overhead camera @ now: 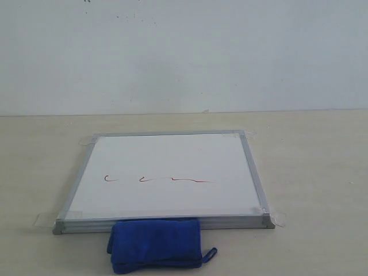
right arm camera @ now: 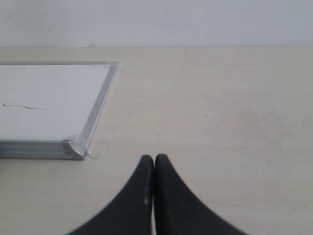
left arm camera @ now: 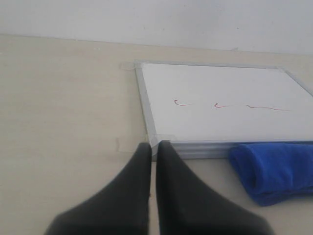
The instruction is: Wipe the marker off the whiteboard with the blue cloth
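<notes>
Exterior view shows the blue cloth lying folded on the table, right up against the near edge of the whiteboard. It looks soft, fluffy and light, so it should squash when pinched and may flop open if it is lifted by one corner. The best place to grab is likely the thick middle of the fold, from the top, so all the layers come up together. The little loop at one end is thin and would be hard to catch.

The red marker is a wiggly line across the board, apart from the cloth. The board is flat and stiff, with tape at its corners, so it probably will not slide when rubbed.

The left gripper is squeezed closed on nothing, near one near corner of the board. The right gripper is closed and empty too, near the other near corner.
</notes>
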You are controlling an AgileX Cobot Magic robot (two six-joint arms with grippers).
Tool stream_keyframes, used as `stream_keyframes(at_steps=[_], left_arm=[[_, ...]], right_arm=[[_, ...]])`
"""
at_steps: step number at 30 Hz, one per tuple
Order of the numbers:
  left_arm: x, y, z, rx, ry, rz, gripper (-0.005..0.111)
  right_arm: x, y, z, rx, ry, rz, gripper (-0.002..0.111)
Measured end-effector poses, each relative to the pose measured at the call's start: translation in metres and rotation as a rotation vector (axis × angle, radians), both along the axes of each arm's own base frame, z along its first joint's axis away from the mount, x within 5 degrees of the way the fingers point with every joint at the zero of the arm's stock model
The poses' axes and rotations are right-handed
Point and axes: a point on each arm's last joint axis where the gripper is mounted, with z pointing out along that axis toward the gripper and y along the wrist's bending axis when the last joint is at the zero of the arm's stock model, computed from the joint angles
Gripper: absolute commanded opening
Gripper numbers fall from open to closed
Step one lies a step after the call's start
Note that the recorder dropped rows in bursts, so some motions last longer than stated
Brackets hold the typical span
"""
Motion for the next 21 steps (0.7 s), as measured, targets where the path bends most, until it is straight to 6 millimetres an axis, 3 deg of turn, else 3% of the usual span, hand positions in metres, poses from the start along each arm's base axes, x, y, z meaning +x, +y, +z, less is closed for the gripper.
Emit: stream_keyframes(at_steps=[12,21], left_arm=[[0.0,0.0,0.003,0.004,-0.01,0.0,0.004],[-0.012,-0.002,0.071,-0.08,-0.214,-0.014,0.004]], right_arm=[[0.0,0.0,0.0,0.0,0.0,0.0,0.0],[0.0,0.0,0.0,0.0,0.0,0.0,0.0]])
